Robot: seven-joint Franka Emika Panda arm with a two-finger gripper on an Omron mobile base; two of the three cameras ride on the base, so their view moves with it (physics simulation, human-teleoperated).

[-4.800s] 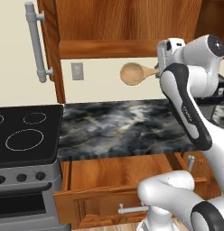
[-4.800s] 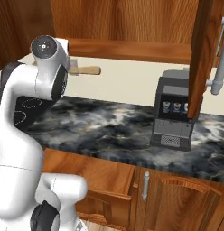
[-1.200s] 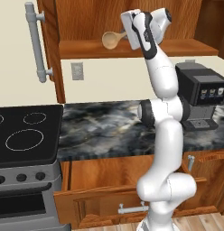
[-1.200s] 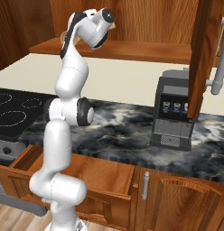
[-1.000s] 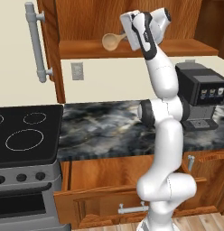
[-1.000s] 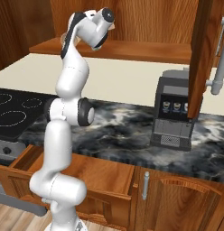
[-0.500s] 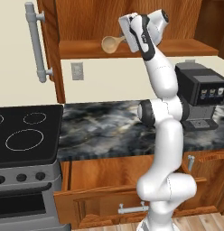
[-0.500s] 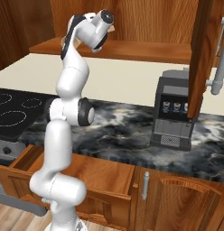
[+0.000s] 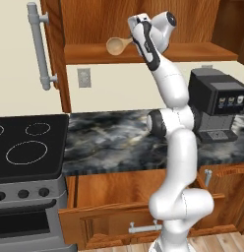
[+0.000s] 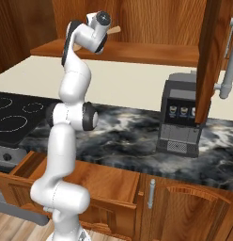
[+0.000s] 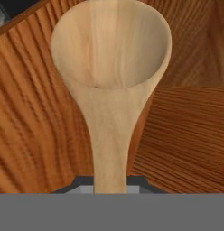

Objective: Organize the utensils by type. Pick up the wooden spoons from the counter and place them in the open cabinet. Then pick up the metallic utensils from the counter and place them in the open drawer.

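One spoon: the large wooden spoon point(image 9: 117, 45) is held up at the open cabinet, its round bowl point(image 11: 111, 43) pointing away from the hand and its handle running back toward the wrist.
Spoon position: bowl just above the front edge of the cabinet shelf point(image 9: 94, 52); whether it touches the shelf cannot be told. In the right base view only the handle end point(image 10: 113, 30) shows, poking out past the wrist.
Gripper: the gripper point(image 9: 137, 39) is raised to shelf height and clamped on the spoon's handle; in the hand view the handle passes down between the two dark finger tips point(image 11: 80, 184).
Open cabinet: reddish-brown wood, door point(image 9: 52, 54) swung out at the left with a long grey bar handle point(image 9: 38, 47); wood grain of the cabinet interior lies behind the spoon bowl in the hand view.
Counter: black marbled stone counter point(image 9: 114, 140) well below the spoon.
Open drawer: the drawer point(image 9: 104, 216) under the counter is pulled out, in front of the robot's base.
Nearby: coffee machine point(image 9: 220, 106) on the counter to the right; stove point(image 9: 25, 147) with ring burners to the left; wall outlet point(image 9: 84, 77) under the shelf.
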